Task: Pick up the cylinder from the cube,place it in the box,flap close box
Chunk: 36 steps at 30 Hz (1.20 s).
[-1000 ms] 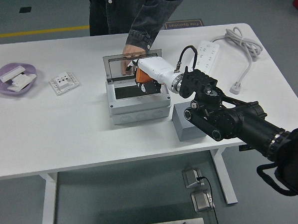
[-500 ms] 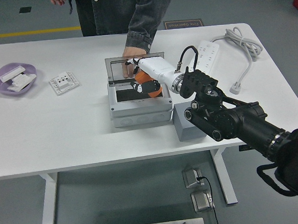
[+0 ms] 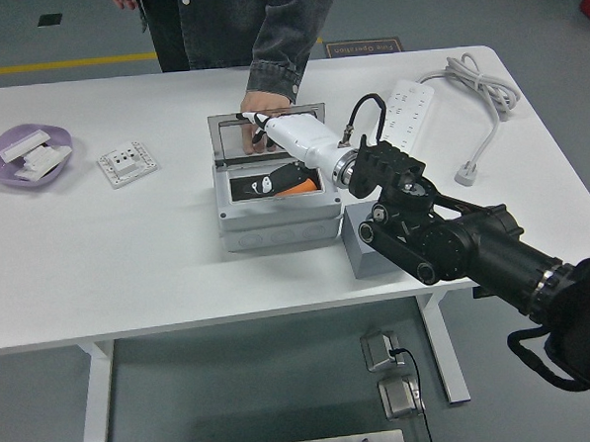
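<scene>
My right hand (image 3: 261, 132) hovers at the grey box's (image 3: 278, 218) raised lid, fingers loose and holding nothing; orange cylinder (image 3: 295, 184) lies inside the box, grey cube (image 3: 364, 245) just beside it.

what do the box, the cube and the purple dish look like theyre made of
The box looks like moulded light grey plastic, matt, with corner screw holes; its raised lid seems clear or smoked plastic, since it shows reflections. The cube is plain mid grey and matt: painted metal or plastic, hard to say. The purple dish looks like thin, slightly glossy plastic with a wavy rim.
</scene>
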Available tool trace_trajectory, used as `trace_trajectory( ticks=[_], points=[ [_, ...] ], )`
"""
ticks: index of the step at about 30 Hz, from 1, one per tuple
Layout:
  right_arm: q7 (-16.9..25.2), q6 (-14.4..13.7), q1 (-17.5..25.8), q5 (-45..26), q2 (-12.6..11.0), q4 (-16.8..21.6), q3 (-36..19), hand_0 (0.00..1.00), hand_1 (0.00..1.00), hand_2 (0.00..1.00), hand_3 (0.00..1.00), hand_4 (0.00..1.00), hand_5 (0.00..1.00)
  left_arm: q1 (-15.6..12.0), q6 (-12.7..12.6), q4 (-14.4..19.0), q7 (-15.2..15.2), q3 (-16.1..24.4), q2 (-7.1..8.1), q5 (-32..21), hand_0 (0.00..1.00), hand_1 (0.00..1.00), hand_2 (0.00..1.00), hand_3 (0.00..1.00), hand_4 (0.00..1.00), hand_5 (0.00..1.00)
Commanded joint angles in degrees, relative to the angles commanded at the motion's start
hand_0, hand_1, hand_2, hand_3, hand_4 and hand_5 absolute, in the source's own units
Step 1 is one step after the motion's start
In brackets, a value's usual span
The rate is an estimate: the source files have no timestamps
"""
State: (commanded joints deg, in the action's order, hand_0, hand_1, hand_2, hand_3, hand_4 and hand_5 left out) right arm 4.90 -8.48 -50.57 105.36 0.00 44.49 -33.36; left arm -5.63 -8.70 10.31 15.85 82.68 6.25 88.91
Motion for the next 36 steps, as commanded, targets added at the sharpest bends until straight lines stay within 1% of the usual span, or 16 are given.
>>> trace_trajectory(
  ticks=[4, 7, 9, 12, 15, 17, 21, 29, 30, 35, 36],
  points=[
    [-0.85, 0.70, 0.18, -1.71, -0.29, 4.04, 1.32, 0.703, 0.654, 0.746, 0.998, 0.893, 0.447, -0.31, -0.01, 0.00, 0.02, 0.40, -0.14, 0.16, 0.630, 0.644, 0.606, 0.619, 0.660, 0.242],
    [-1.84, 1.64, 0.02, -2.97, -1.47, 7.65, 1.69, 0.699, 0.646, 0.746, 0.996, 0.891, 0.449, -0.44, -0.05, 0.00, -0.03, 0.35, -0.21, -0.10, 0.630, 0.645, 0.606, 0.619, 0.660, 0.242],
    [-2.30, 2.13, -0.18, -3.52, -2.14, 9.03, 1.61, 0.699, 0.646, 0.746, 0.996, 0.891, 0.449, -0.50, -0.06, 0.00, -0.05, 0.30, -0.21, -0.24, 0.630, 0.645, 0.606, 0.619, 0.660, 0.242],
    [-2.65, 2.84, -0.96, -4.63, -3.28, 10.33, 0.90, 0.687, 0.642, 0.741, 0.987, 0.893, 0.454, -0.56, -0.08, 0.00, -0.03, 0.30, -0.20, -0.33, 0.630, 0.644, 0.606, 0.619, 0.660, 0.242],
    [-2.57, 3.21, -2.16, -5.67, -4.19, 10.15, -0.18, 0.687, 0.642, 0.741, 0.987, 0.893, 0.454, -0.49, -0.09, 0.00, -0.03, 0.15, -0.13, -0.51, 0.630, 0.644, 0.606, 0.619, 0.660, 0.242],
    [-2.37, 3.38, -3.01, -6.28, -4.66, 9.52, -0.90, 0.687, 0.642, 0.741, 0.987, 0.893, 0.454, -0.40, -0.10, 0.00, -0.04, -0.01, -0.04, -0.68, 0.630, 0.644, 0.606, 0.619, 0.660, 0.242],
    [-1.17, 3.53, -5.20, -7.60, -5.40, 6.38, -2.14, 0.685, 0.630, 0.734, 0.983, 0.885, 0.451, -0.07, -0.10, 0.00, -0.06, -0.58, 0.23, -1.12, 0.630, 0.645, 0.606, 0.619, 0.659, 0.241],
    [2.04, 3.70, -8.44, -11.03, -5.70, -2.86, -2.90, 0.675, 0.627, 0.730, 0.971, 0.885, 0.453, 0.80, -0.04, 0.00, -0.06, -1.54, 1.02, -1.62, 0.630, 0.644, 0.605, 0.618, 0.659, 0.241],
    [2.36, 3.63, -8.60, -11.53, -5.64, -3.91, -2.87, 0.681, 0.625, 0.725, 0.957, 0.886, 0.457, 0.88, -0.04, 0.00, -0.05, -1.61, 1.10, -1.64, 0.630, 0.644, 0.605, 0.618, 0.658, 0.241],
    [3.85, 3.14, -8.74, -14.12, -5.14, -9.43, -2.52, 0.681, 0.625, 0.725, 0.957, 0.886, 0.457, 1.21, -0.01, 0.00, -0.07, -2.13, 1.32, -1.93, 0.630, 0.644, 0.605, 0.618, 0.658, 0.241],
    [4.04, 3.02, -8.65, -14.48, -5.05, -10.08, -2.41, 0.702, 0.627, 0.722, 0.942, 0.889, 0.461, 1.25, -0.01, 0.00, -0.09, -2.32, 1.33, -2.08, 0.630, 0.645, 0.605, 0.618, 0.659, 0.241]
  ],
)
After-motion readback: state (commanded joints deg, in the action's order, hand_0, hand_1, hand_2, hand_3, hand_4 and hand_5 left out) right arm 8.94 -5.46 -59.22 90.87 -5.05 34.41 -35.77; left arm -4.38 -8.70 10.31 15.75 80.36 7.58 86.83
